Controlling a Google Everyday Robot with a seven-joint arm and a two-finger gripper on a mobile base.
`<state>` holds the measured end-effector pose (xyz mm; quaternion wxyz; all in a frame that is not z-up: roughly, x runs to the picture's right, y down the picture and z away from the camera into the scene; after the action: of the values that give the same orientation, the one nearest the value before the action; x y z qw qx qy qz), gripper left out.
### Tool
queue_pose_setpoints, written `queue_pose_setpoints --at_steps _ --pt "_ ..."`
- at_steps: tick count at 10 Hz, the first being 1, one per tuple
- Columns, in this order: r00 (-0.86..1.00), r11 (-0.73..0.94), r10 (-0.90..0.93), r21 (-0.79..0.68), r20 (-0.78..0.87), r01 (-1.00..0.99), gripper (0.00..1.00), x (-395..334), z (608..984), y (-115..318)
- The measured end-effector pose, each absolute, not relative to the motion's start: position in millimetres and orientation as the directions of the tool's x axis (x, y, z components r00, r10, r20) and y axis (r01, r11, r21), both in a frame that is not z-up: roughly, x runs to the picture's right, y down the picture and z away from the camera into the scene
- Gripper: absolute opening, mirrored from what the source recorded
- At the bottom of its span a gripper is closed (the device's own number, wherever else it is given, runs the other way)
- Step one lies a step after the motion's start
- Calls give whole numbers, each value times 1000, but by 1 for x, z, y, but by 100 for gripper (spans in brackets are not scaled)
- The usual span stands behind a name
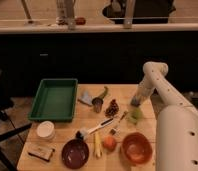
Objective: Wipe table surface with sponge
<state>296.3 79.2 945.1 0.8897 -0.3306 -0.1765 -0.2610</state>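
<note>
Camera view: gripper (137, 99) low at right of table surface (123, 94), no sponge seen at tip, hold unclear; wiping likely barely begun.

The table surface (67, 129) on my feed is light plank wood. A green tray (54, 100) sits at its far left. Toward the near left corner are a white stack of dishes (45, 130) and a tan block (42, 152). Along the near edge I count a dark red bowl (75, 152), a yellowish stick (97, 145), an orange fruit (109, 142) and an orange bowl (137, 147). Mid-table lie a white-handled brush (98, 128), a metal cup (97, 104), a grey-blue scrap (85, 97), a green pepper (103, 92) and a brown cluster (112, 107). At the far right the gripper (136, 101) is down, its small dark fingertips just beyond a pale green round thing (135, 115).
</note>
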Motion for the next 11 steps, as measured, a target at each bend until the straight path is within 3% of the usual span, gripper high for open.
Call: queue_pose_setpoints --at_steps 5,11 --pt "734 632 -361 -427 576 646 0 256 965 68" --pt "703 601 -373 -420 605 680 0 244 941 83"
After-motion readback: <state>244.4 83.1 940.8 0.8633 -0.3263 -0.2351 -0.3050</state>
